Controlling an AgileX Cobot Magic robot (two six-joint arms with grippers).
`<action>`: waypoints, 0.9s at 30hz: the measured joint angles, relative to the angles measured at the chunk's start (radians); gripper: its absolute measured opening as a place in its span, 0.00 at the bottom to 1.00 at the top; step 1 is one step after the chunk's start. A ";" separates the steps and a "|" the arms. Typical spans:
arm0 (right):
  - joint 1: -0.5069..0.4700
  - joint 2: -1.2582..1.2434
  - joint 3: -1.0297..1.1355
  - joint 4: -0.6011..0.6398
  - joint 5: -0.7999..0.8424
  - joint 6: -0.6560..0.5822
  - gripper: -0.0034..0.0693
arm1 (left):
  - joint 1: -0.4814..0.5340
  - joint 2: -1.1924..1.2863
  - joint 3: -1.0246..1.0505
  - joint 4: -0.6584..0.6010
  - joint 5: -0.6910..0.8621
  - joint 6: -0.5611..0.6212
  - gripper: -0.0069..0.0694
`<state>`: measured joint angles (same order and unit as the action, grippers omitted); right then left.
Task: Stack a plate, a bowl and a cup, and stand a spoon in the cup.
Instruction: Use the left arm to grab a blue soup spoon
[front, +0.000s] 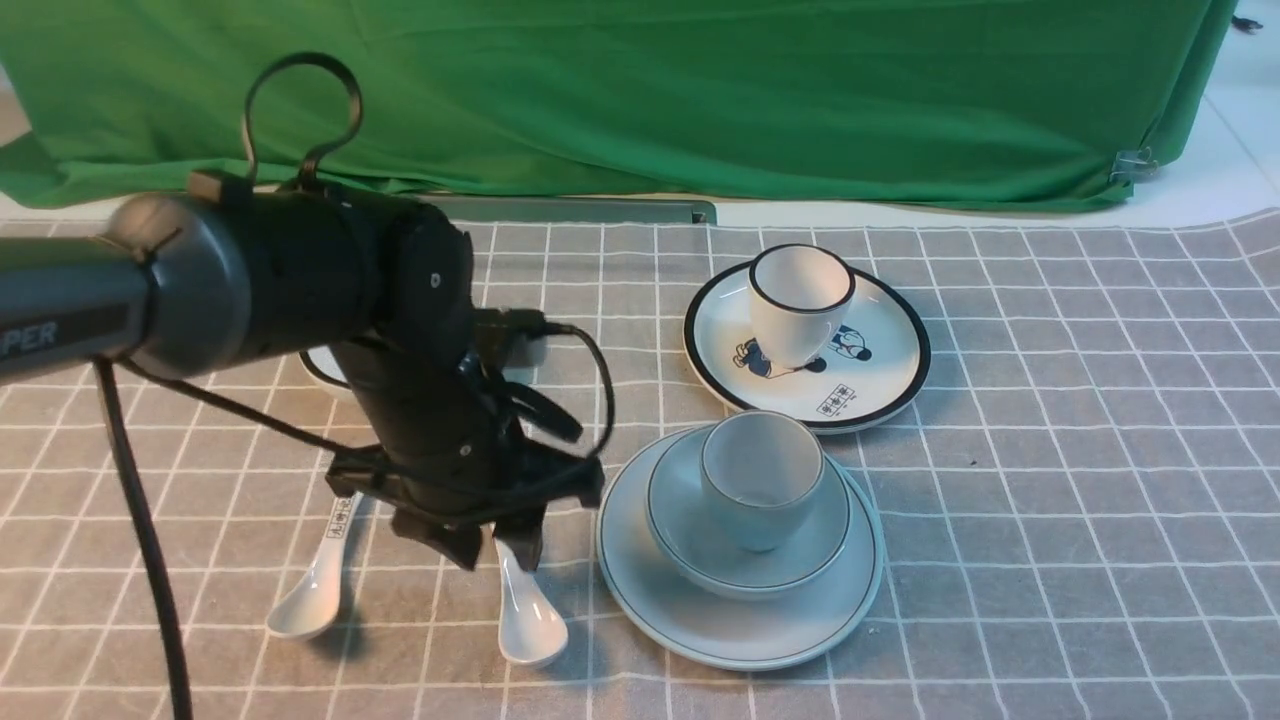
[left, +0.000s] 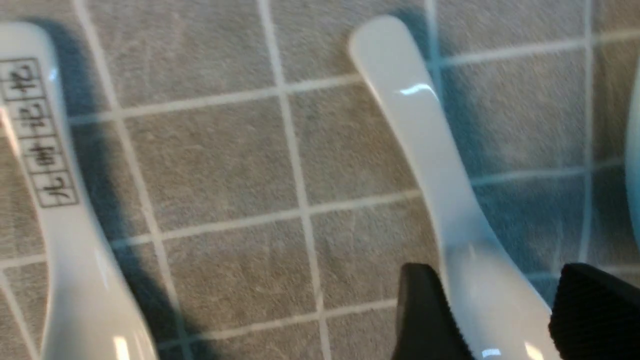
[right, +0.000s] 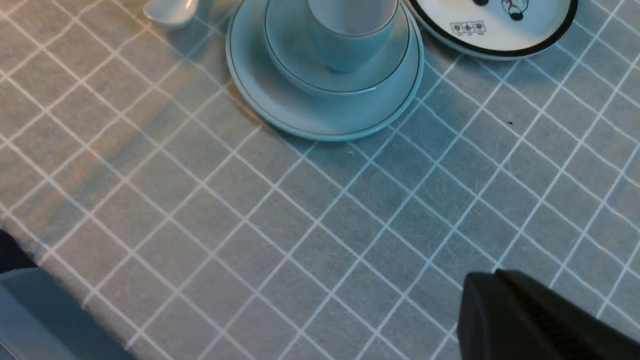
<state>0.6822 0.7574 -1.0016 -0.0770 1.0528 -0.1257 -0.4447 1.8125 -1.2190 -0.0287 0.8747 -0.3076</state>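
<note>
The plate (front: 700, 625) lies front centre with the bowl (front: 690, 545) in it and the cup (front: 762, 480) upright in the bowl; the stack also shows in the right wrist view (right: 320, 117). The plain spoon (front: 530, 620) lies on the cloth left of the plate, its handle rising between my left fingers. My left gripper (front: 490, 550) is open just above it. In the left wrist view both fingers (left: 425, 310) are on either side of the spoon (left: 425, 150). My right gripper (right: 487, 287) is shut and empty above bare cloth, out of the front view.
A second spoon with printed marks (front: 310, 590) lies left of my left gripper (left: 500, 310). A black-rimmed cartoon plate (front: 880, 390) carrying a black-rimmed cup (front: 800, 300) sits behind the stack. A black-rimmed bowl (front: 320, 368) is mostly hidden behind the left arm.
</note>
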 joint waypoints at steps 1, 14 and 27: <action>0.000 0.000 0.003 0.000 0.000 0.000 0.10 | 0.006 0.007 -0.001 0.003 -0.012 -0.015 0.62; 0.000 -0.001 0.043 -0.001 -0.008 -0.016 0.13 | 0.021 0.087 -0.004 0.020 -0.139 -0.048 0.68; 0.000 -0.001 0.048 -0.001 -0.008 -0.020 0.14 | 0.021 0.118 -0.014 0.029 -0.103 -0.058 0.62</action>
<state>0.6822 0.7560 -0.9541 -0.0780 1.0445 -0.1453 -0.4236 1.9307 -1.2330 0.0000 0.7720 -0.3651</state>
